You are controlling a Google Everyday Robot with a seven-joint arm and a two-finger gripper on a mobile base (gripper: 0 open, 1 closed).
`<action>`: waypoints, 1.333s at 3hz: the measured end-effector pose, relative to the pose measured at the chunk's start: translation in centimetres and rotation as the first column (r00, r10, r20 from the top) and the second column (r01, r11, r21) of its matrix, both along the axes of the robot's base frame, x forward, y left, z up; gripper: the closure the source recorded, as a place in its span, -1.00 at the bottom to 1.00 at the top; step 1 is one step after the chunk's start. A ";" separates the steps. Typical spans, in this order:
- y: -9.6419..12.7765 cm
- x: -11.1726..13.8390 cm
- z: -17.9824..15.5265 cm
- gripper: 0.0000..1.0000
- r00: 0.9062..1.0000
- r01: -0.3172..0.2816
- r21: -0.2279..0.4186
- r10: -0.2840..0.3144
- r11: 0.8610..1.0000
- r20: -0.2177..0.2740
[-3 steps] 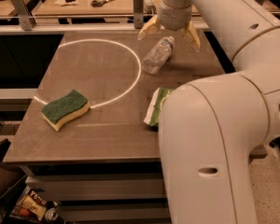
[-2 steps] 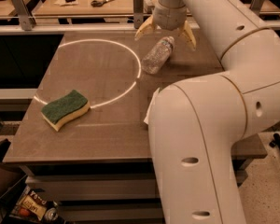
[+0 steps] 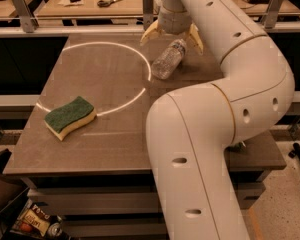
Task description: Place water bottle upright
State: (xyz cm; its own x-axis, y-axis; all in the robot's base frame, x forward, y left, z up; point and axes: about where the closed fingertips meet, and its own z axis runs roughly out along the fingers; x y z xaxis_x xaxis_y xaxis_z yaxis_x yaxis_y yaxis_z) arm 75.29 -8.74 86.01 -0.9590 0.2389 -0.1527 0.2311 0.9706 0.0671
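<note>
The bottle (image 3: 168, 60) lies on its side on the bench (image 3: 115, 149), just outside the right edge of the white ring (image 3: 106, 43). Its cap points away from the ring, towards the far side. The claw (image 3: 171, 43) hangs beside the ring's far right part, over the bottle's cap end. It is released, its two yellowish fingers (image 3: 149, 32) spread wide either side of the cap and grasping nothing. A green sponge (image 3: 70, 116) rests on the ring's near left arc. The arm (image 3: 250, 74) covers the bench right of the ring.
</note>
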 end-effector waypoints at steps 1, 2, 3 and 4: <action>0.3 0.9 -0.2 -0.79 1.000 -0.001 0.008 0.001 1.000 0.024; 0.6 1.7 -0.5 -0.32 0.999 -0.003 0.017 0.002 1.000 0.049; 0.9 2.3 -0.7 0.14 0.998 -0.004 0.023 0.003 1.000 0.066; 1.1 2.8 -1.0 0.61 0.997 -0.006 0.027 0.003 1.000 0.078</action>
State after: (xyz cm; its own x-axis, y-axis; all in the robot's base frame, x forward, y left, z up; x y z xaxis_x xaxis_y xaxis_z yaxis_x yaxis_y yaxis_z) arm 78.12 -7.69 84.98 -0.9454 0.2398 -0.2206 0.2198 0.9692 0.1113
